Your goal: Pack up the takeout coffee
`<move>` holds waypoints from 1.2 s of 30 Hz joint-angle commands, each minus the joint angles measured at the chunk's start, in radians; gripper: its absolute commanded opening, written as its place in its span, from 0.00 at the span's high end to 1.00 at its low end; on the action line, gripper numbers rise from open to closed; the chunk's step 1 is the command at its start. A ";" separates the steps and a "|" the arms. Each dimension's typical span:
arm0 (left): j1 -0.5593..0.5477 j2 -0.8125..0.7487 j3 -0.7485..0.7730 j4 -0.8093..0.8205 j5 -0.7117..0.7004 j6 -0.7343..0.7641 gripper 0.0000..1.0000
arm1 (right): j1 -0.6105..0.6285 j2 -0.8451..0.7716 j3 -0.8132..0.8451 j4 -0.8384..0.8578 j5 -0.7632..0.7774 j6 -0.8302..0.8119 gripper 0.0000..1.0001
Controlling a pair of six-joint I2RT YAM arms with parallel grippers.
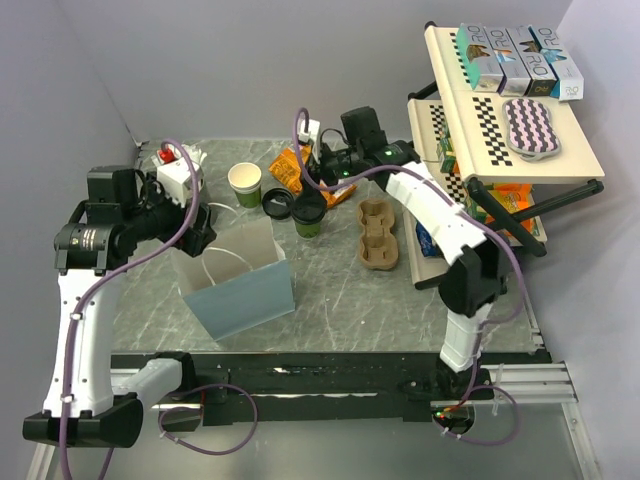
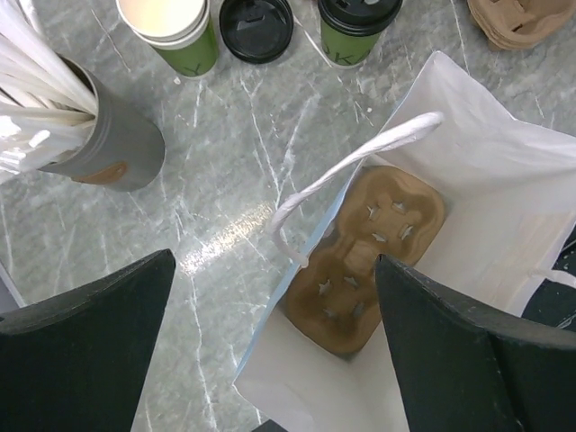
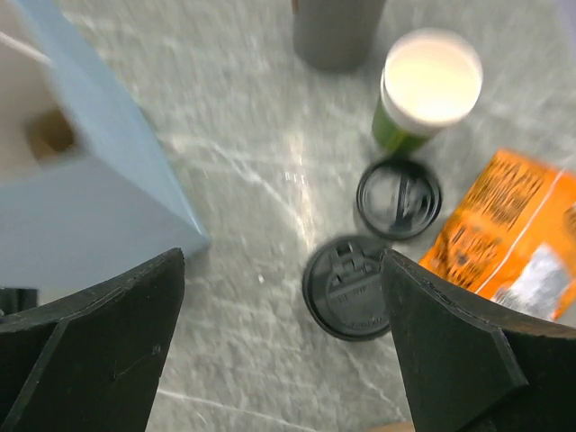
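Note:
The takeout coffee (image 1: pixel 308 217), a green-banded cup with a black lid, stands on the marble table behind the bag. In the right wrist view its lid (image 3: pixel 349 288) lies below, close to the right finger. My right gripper (image 1: pixel 320 194) (image 3: pixel 283 346) hovers above it, open and holding nothing. The pale blue paper bag (image 1: pixel 238 285) (image 2: pixel 504 189) stands open with a cardboard cup carrier (image 2: pixel 369 256) on its floor. My left gripper (image 1: pixel 198 228) (image 2: pixel 274 360) is open over the bag's left edge, straddling its wall and white handle (image 2: pixel 360 157).
A lidless green-and-white cup (image 1: pixel 244 183) (image 3: pixel 428 85) and a loose black lid (image 1: pixel 277 204) (image 3: pixel 399 198) sit left of the coffee. A grey cup of white sticks (image 2: pixel 103 139), an orange packet (image 3: pixel 508 238), stacked carriers (image 1: pixel 378 236) and a shelf rack (image 1: pixel 500 120) stand around.

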 commanded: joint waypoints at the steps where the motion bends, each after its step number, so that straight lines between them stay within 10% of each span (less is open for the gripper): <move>1: 0.006 -0.021 -0.027 -0.011 0.029 -0.021 0.01 | -0.046 0.077 0.050 -0.039 -0.100 -0.104 0.06; 15: 0.014 -0.017 -0.026 -0.035 0.045 -0.018 0.01 | -0.054 0.302 0.178 -0.272 -0.123 -0.429 0.08; 36: 0.072 0.000 -0.044 -0.023 0.080 -0.026 0.01 | -0.056 0.407 0.264 -0.249 -0.072 -0.478 0.01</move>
